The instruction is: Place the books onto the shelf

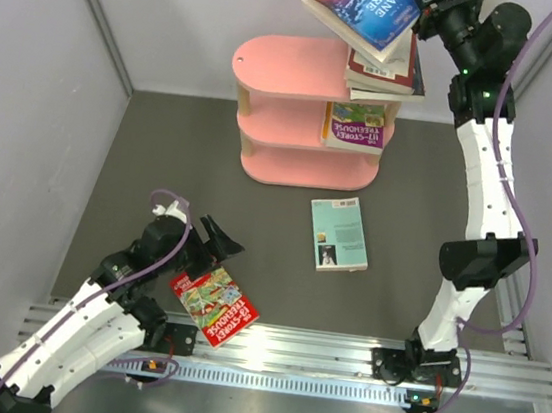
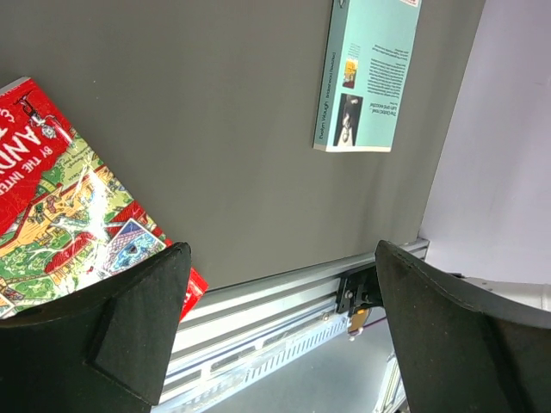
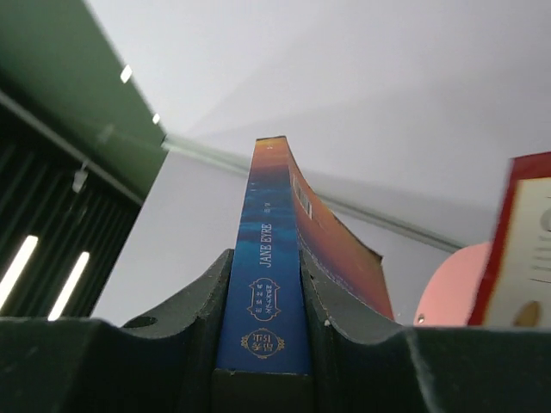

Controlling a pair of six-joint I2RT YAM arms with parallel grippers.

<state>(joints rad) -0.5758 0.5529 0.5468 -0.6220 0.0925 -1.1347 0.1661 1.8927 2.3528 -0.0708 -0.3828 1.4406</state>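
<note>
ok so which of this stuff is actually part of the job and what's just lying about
Job: pink shelf; blue Jane Eyre; stacked books on its top; purple-green book lower in it; teal book; red Treehouse book.
Just there: metal rail; grey mat.

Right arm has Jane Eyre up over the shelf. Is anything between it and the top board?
Yes: stacked books cover the right end of the top board, beneath Jane Eyre, which is held in the right gripper. The board's left part is bare.
</note>
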